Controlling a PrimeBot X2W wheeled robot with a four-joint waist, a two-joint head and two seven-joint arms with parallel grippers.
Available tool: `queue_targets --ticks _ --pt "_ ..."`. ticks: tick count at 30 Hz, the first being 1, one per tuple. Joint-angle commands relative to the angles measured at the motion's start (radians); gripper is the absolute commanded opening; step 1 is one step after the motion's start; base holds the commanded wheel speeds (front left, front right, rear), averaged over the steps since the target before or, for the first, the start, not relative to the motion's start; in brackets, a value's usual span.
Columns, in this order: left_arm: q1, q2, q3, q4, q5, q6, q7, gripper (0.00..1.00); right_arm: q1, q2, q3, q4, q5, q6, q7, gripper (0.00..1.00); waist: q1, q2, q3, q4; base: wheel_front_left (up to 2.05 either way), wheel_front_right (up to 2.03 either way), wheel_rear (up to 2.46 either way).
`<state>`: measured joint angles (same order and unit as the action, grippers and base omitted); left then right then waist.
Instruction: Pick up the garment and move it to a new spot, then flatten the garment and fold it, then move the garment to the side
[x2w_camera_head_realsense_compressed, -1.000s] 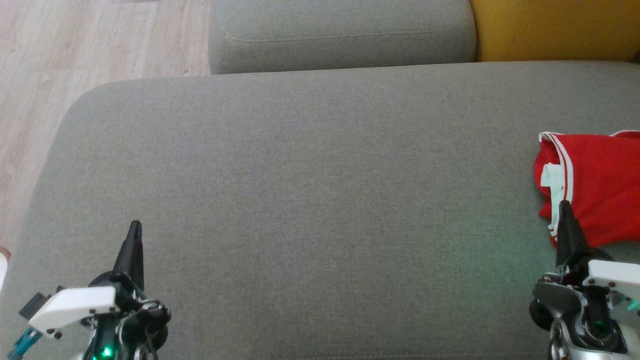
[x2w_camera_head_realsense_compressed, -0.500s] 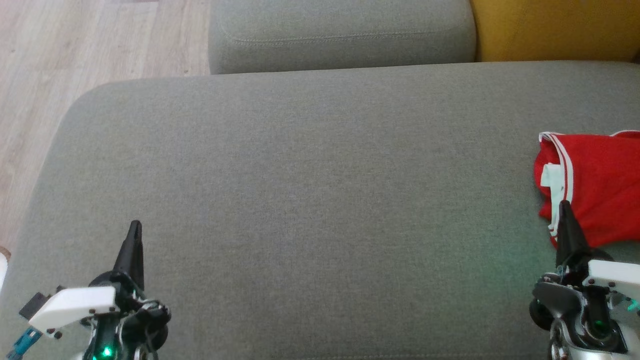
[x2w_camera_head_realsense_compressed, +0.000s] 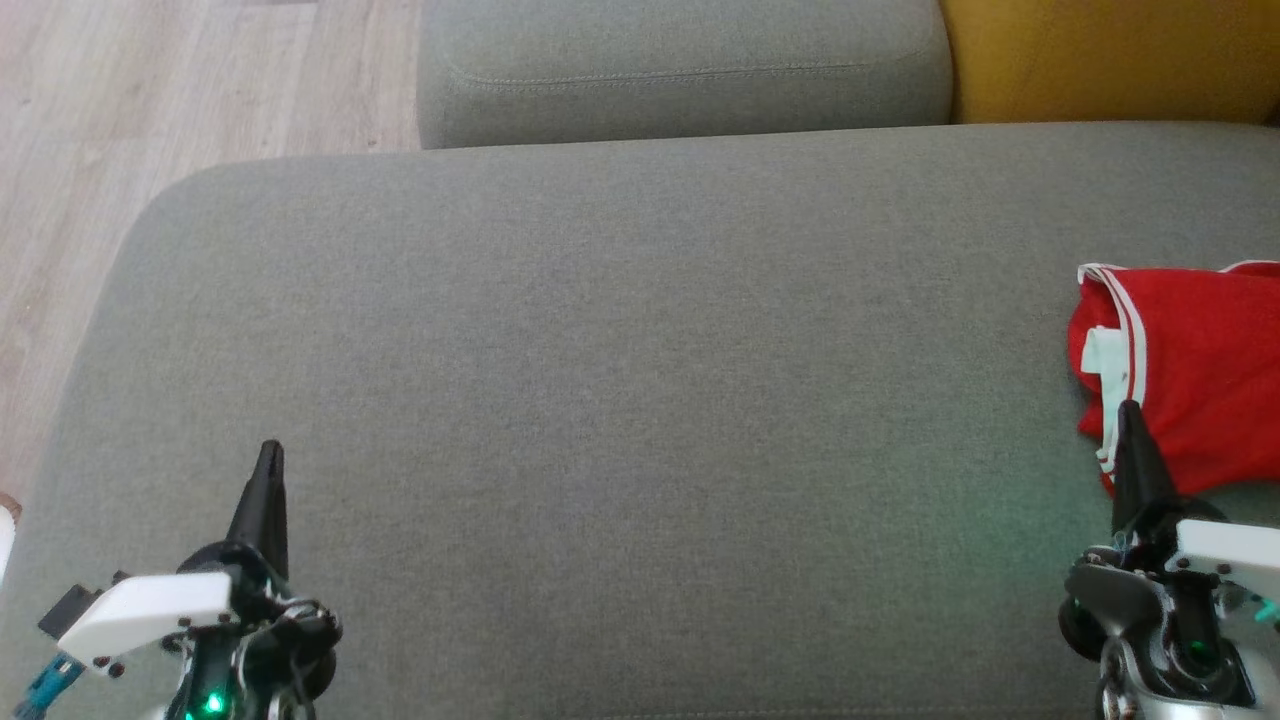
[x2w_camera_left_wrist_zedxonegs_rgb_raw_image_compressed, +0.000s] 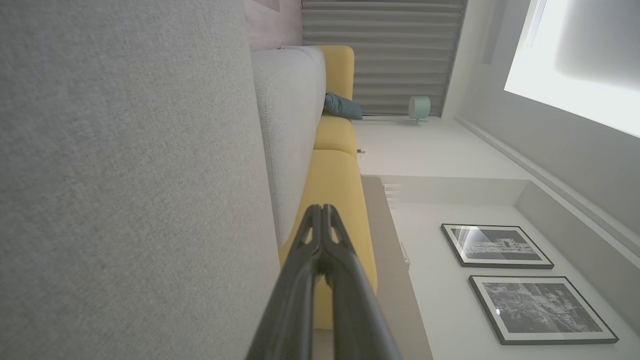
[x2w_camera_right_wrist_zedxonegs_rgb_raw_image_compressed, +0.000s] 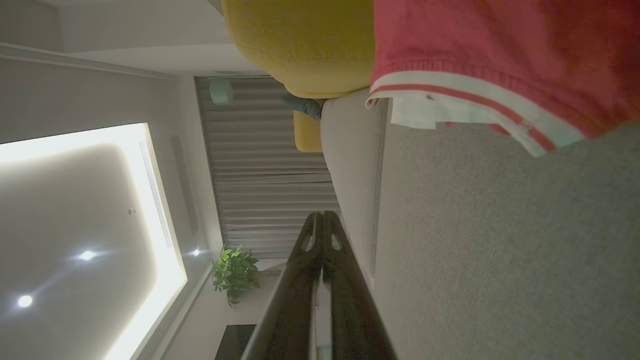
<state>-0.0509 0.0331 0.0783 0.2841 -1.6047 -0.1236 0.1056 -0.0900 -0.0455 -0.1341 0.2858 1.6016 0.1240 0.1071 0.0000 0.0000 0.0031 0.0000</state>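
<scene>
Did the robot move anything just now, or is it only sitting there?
Nothing visibly changed. The red garment lies at the right end of the grey sofa seat as before. The left gripper and right gripper stay shut, holding nothing, in the same places.

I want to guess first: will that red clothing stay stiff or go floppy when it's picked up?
Probably floppy: the red clothing lies in soft folds on the grey cushion, so it would likely droop when lifted. It looks thin, so probably light. Pushed, it may bunch up rather than slide on the rough-looking fabric.
</scene>
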Motion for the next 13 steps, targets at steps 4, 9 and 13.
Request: queue_targets --ticks 4,9,13 --pt "-0.057 0.017 0.035 -0.039 -0.004 -0.007 0.008 0.00 -0.018 -0.005 0.020 -0.041 0.007 0.007 0.006 0.00 0.0000 0.0000 0.000 0.000 0.00 0.00 0.00" --pt "-0.057 0.017 0.035 -0.039 -0.004 -0.007 0.008 0.00 -0.018 -0.005 0.020 -0.041 0.007 0.007 0.006 0.00 0.0000 0.0000 0.000 0.000 0.00 0.00 0.00" --pt "-0.057 0.017 0.035 -0.039 -0.004 -0.007 0.008 0.00 -0.018 -0.005 0.020 -0.041 0.007 0.007 0.006 0.00 0.0000 0.0000 0.000 0.000 0.00 0.00 0.00"
